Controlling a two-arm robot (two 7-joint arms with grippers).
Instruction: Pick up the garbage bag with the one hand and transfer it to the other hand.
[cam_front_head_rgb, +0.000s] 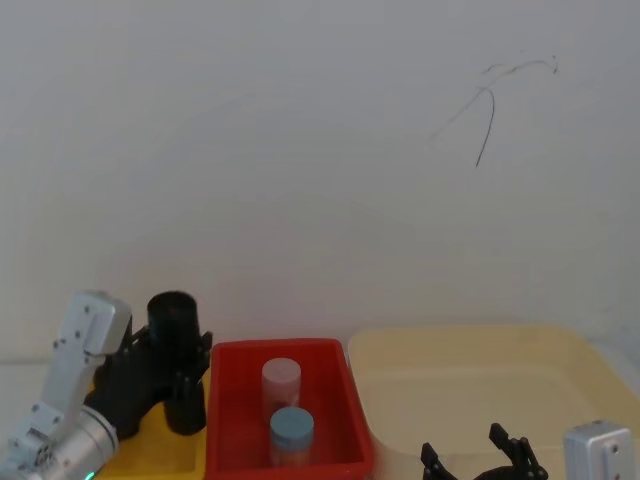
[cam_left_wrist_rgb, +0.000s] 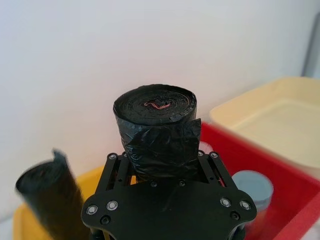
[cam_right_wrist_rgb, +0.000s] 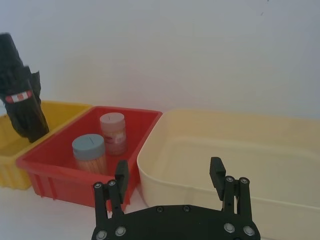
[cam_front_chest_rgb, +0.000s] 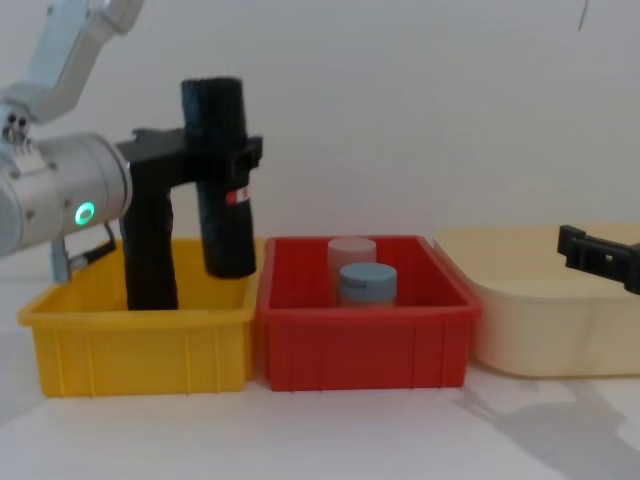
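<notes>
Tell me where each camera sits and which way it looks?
Head: high, facing forward; left gripper holds the garbage bag, right gripper low-right.
Chest: low, looking across at the yellow bin; left arm enters left.
Left wrist: behind its gripper, facing the bag's top.
Right wrist: behind the open right gripper, facing the cream tub.
Shared: all see the red bin.

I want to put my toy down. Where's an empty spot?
The cream tub right of the red bin is bare inside; the open right hand hovers by its near edge. The table in front of the bins is bare too. Crowded: two jars in the red bin; a black roll in the yellow bin, where the left hand holds the garbage bag.
</notes>
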